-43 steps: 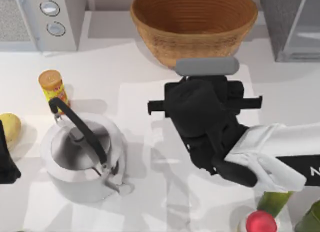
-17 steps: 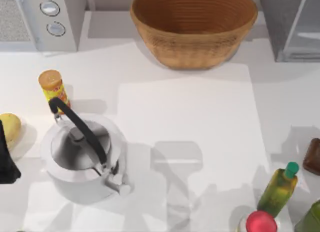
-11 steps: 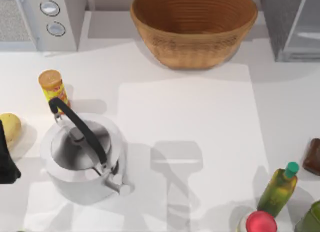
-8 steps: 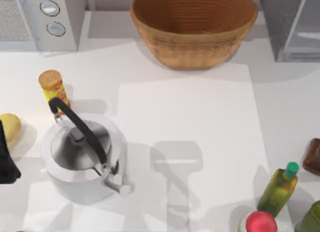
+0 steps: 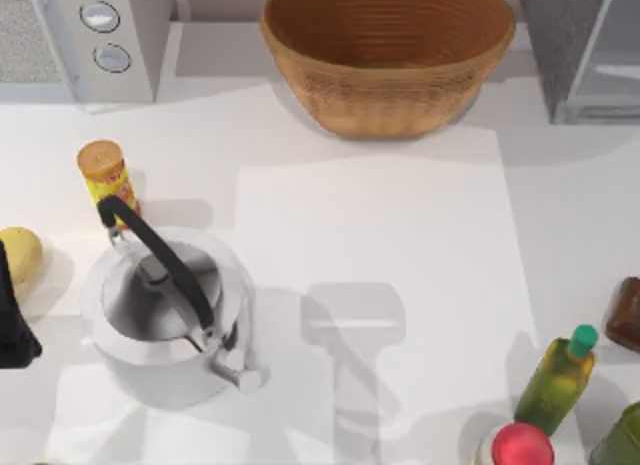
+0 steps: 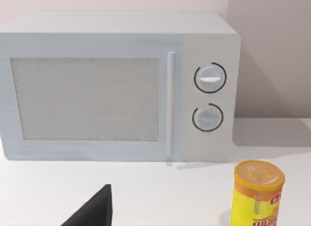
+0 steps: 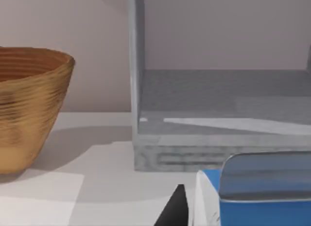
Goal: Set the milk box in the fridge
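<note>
**Operator:** Status, left side?

**Technician:** The left arm [image 5: 12, 330] is parked at the left edge of the tabletop [image 5: 380, 235], just beside the kettle [image 5: 165, 315]. The left jaws face the microwave [image 6: 116, 85] and the yellow canister [image 6: 256, 193]. Open or closed: cannot tell.

**Operator:** Centre and right?

**Technician:** The basket [image 5: 388, 55] stands at far centre. The fridge [image 7: 218, 114] stands at far right with its compartment open. The right jaws grip the milk box [image 7: 262, 187], upright, in front of the fridge opening and outside it. A green bottle [image 5: 560, 380] stands at near right.
</note>
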